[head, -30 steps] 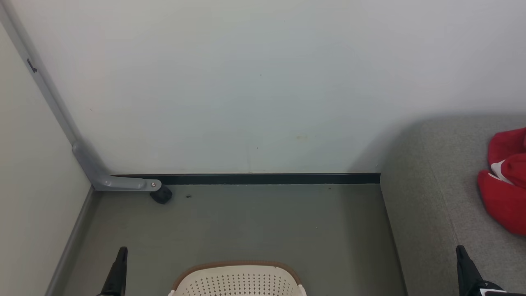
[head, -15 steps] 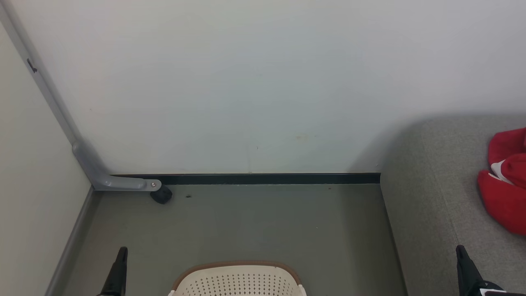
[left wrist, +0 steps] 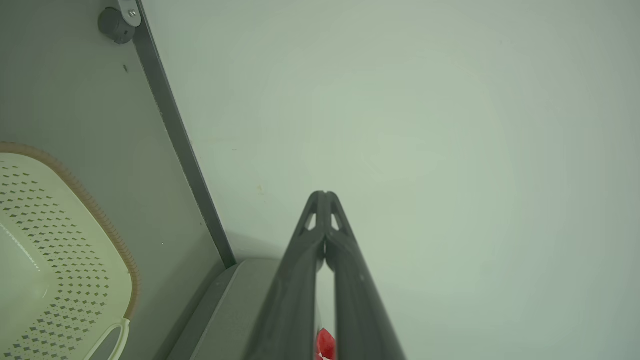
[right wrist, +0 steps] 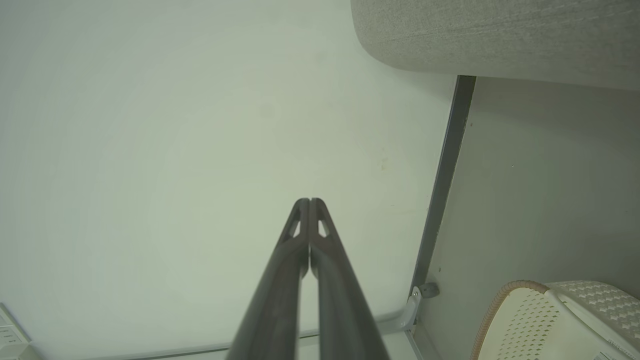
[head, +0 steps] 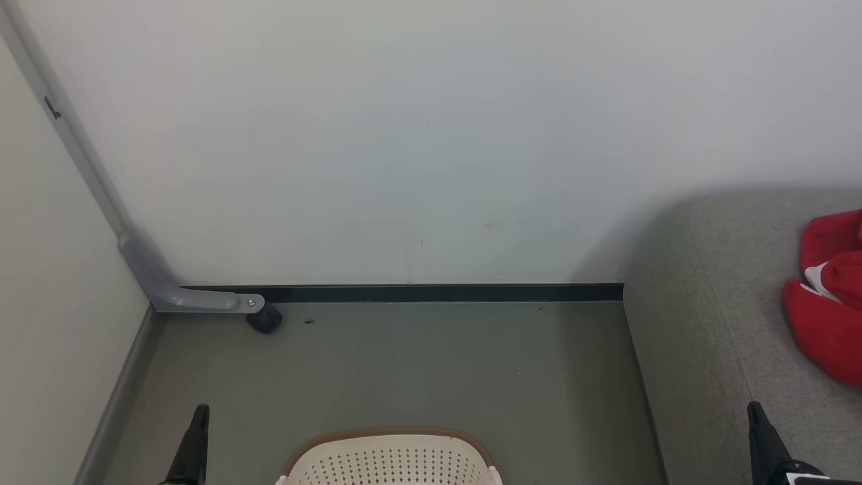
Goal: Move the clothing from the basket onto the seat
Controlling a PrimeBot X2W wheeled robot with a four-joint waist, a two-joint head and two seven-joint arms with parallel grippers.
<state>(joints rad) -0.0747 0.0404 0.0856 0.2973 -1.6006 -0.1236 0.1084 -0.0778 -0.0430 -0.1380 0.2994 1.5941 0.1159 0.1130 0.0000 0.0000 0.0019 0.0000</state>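
The head view shows the red clothing [head: 832, 296] heaped on the grey seat [head: 707, 323], well right of the cream basket [head: 390, 458], while the wrist views show the left gripper [left wrist: 324, 196] and right gripper [right wrist: 310, 201] with fingertips pressed together, gripping nothing.

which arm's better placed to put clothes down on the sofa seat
Right. The right fingers sit at the seat, near the red clothing; the left fingers are over the floor, to the basket's left.
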